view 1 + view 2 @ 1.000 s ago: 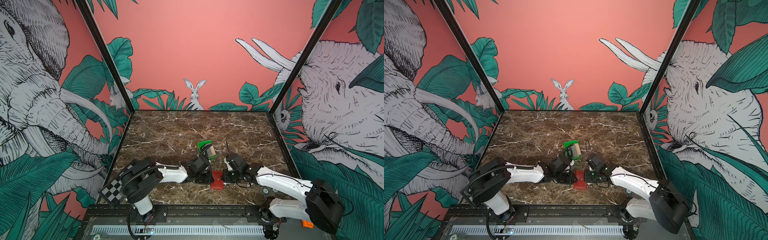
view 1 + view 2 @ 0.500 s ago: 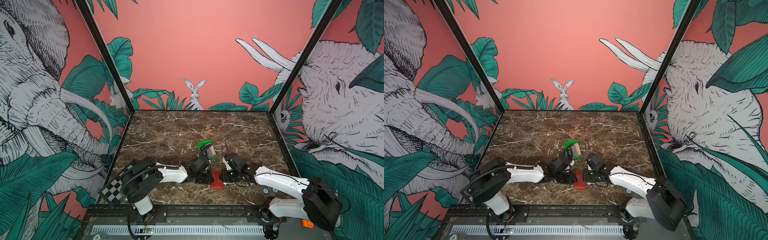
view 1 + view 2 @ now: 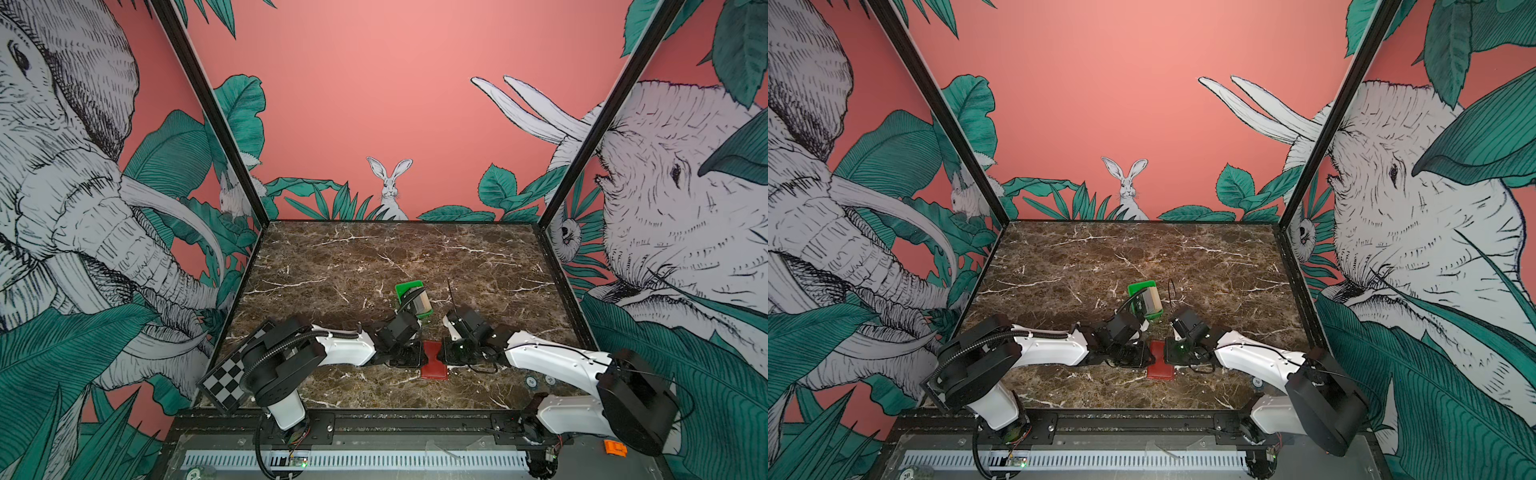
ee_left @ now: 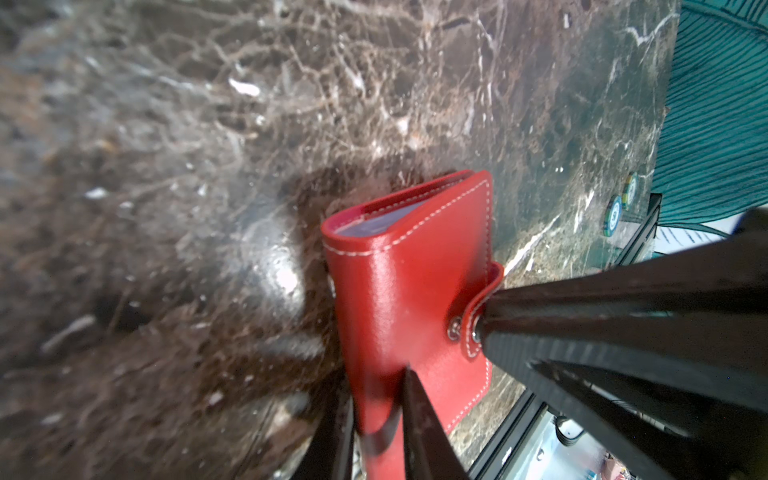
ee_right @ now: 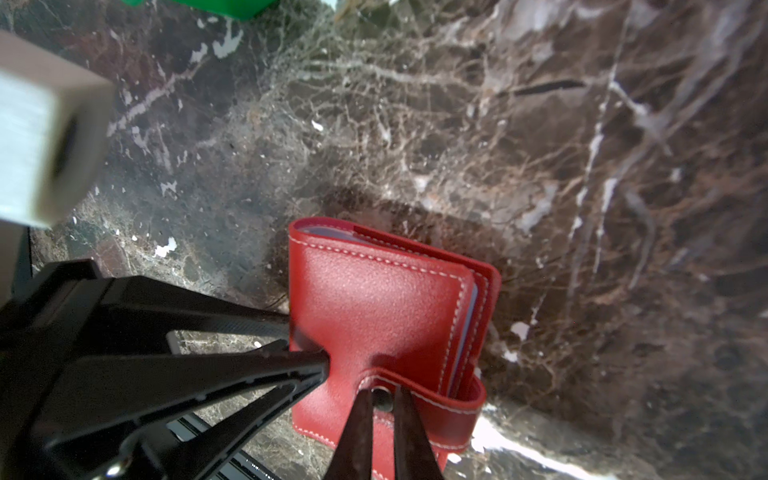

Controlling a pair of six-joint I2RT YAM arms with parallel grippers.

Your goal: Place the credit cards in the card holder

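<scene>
The red card holder lies folded shut on the marble near the front edge, between both grippers. My left gripper is shut on its spine end, with red leather between the fingers. My right gripper is nearly shut on the snap tab, and the snap stud shows in the narrow gap between its fingers. The credit cards, dark and beige, stand in the green tray just behind the grippers. Pale pocket edges show inside the holder.
A checkerboard plate sits by the left arm's base. Two small round stickers lie at the front right of the table. A thin black cable stands behind the right wrist. Patterned walls close in three sides.
My right gripper's fingers have narrowed slightly on the snap tab, and the right arm's rear part has shifted a little leftward. The card holder and my left gripper have stayed put.
</scene>
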